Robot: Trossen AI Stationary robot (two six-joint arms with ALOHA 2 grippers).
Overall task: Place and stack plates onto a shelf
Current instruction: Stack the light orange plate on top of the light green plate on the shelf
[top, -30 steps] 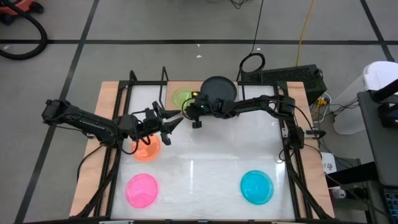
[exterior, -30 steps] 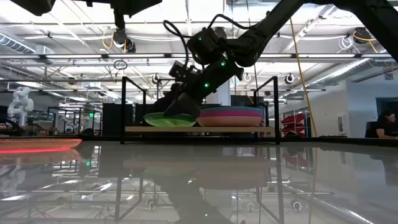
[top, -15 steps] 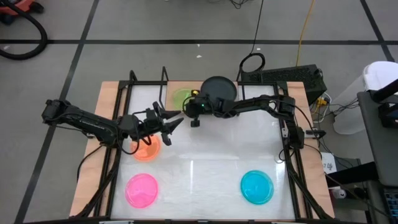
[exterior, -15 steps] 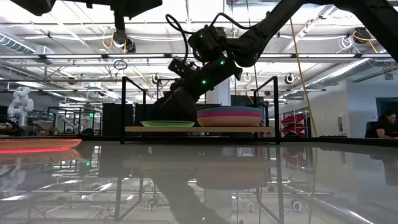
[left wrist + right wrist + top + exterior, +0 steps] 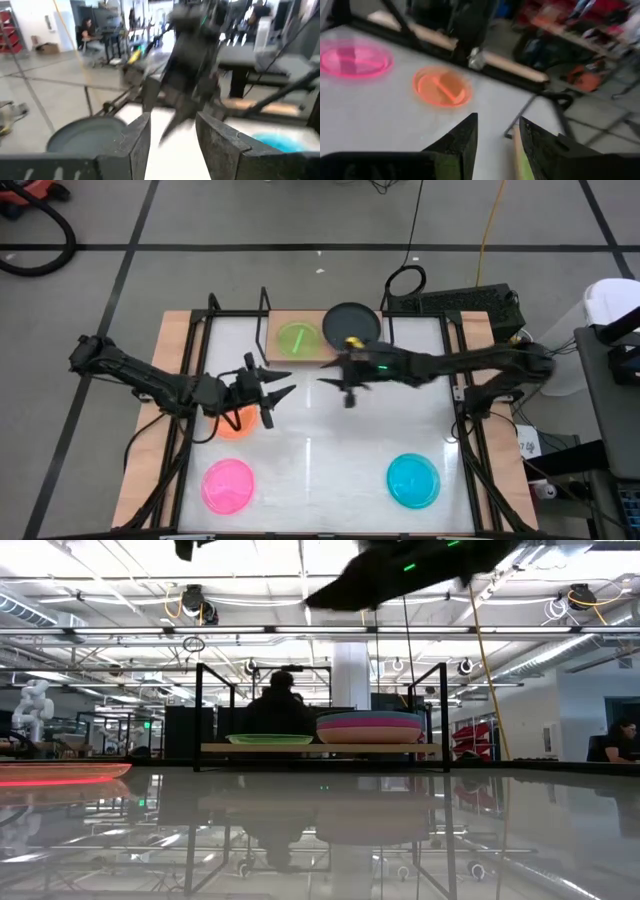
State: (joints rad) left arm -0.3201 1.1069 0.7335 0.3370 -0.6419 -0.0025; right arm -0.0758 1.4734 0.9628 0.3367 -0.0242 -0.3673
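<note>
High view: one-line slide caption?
Green plate rests on the shelf beside the black-topped stack; right tool empty above the table.

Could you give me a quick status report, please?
Right end effector open, empty, above the table. Left end effector open over orange plate. Green plate lies on shelf. Nothing blocking.

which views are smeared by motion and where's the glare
Left wrist view: the right arm crossing ahead is smeared. Right wrist view: the orange plate and hot pink plate are soft. Low view: the glossy table mirrors ceiling lights. High view: sharp except for the smeared right gripper.
</note>
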